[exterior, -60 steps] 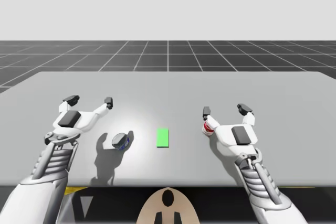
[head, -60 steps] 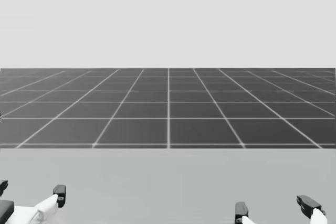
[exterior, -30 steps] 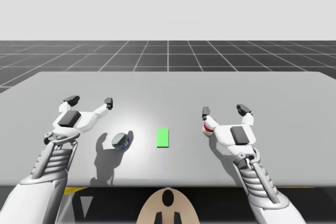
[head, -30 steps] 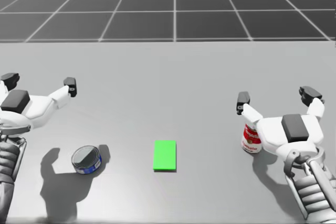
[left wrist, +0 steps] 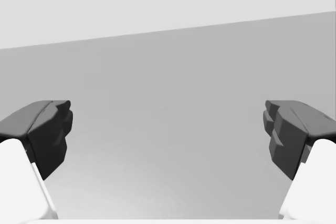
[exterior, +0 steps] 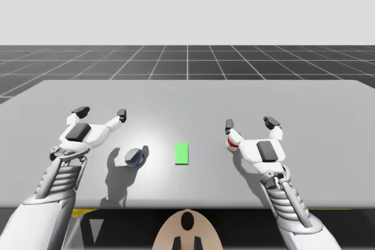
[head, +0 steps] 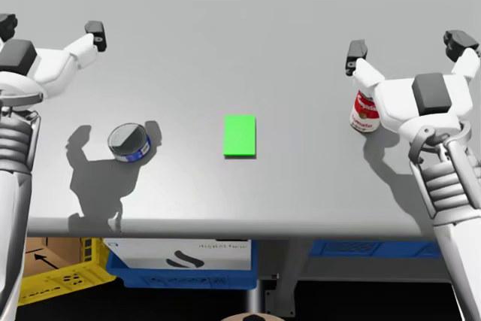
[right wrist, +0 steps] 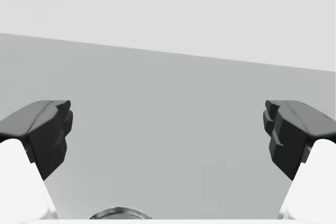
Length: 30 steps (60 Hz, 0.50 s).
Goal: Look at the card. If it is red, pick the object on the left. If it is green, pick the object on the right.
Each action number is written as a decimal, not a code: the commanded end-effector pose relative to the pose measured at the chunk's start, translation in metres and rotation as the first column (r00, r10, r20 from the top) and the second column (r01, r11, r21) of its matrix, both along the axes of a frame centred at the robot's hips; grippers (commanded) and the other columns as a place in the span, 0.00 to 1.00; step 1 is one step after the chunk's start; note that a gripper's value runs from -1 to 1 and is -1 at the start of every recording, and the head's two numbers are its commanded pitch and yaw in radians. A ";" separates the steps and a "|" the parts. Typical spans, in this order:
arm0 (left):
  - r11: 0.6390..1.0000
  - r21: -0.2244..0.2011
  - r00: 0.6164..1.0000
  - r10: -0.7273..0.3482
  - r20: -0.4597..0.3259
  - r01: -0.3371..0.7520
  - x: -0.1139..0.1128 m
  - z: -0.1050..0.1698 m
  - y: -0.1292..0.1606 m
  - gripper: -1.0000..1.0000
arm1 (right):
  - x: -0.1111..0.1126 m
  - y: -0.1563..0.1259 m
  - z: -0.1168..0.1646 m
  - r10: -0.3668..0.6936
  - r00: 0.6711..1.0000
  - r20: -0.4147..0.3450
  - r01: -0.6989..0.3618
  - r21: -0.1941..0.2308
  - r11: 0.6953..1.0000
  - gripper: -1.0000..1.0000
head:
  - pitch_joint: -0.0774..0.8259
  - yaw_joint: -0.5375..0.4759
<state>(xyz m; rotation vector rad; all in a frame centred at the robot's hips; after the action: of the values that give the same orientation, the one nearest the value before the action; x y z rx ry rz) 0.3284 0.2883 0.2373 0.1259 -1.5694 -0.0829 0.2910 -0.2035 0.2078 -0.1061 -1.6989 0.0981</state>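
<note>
The card (head: 240, 135) is green and lies flat in the middle of the table (head: 225, 5), with a short blue can (head: 129, 143) on its left and a red and white can (head: 363, 112) standing up on its right. The robot's right claw (head: 407, 48) is wide open and holds nothing. It hangs just over the red and white can, whose shiny top peeks up low between the two fingers in the right wrist view. The left claw (head: 51, 29) is wide open too, with nothing in it, farther out on the table than the blue can.
</note>
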 end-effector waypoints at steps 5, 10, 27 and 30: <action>1.000 -0.001 1.000 0.000 0.001 0.000 0.000 0.001 0.000 0.00 | -0.001 0.006 -0.002 0.004 1.000 -0.005 -0.004 0.020 1.000 0.00 | 0.94 0.56; 1.000 0.000 1.000 -0.001 0.000 0.001 0.000 0.000 0.000 0.00 | -0.001 0.006 -0.001 0.005 1.000 -0.004 -0.005 0.020 1.000 0.00 | 0.93 0.54; 1.000 0.001 1.000 -0.004 -0.003 0.004 -0.001 0.000 -0.002 0.00 | -0.001 0.006 -0.002 0.014 1.000 -0.011 -0.014 0.018 1.000 0.00 | 0.87 0.31; 1.000 0.000 1.000 -0.004 -0.005 0.004 -0.001 0.000 -0.003 0.00 | -0.001 0.006 -0.002 0.016 1.000 -0.012 -0.016 0.018 1.000 0.00 | 0.86 0.28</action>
<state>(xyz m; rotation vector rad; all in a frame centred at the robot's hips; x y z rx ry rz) 0.3277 0.2868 0.2377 0.1245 -1.5675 -0.0852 0.2909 -0.2023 0.2073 -0.1007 -1.6948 0.1087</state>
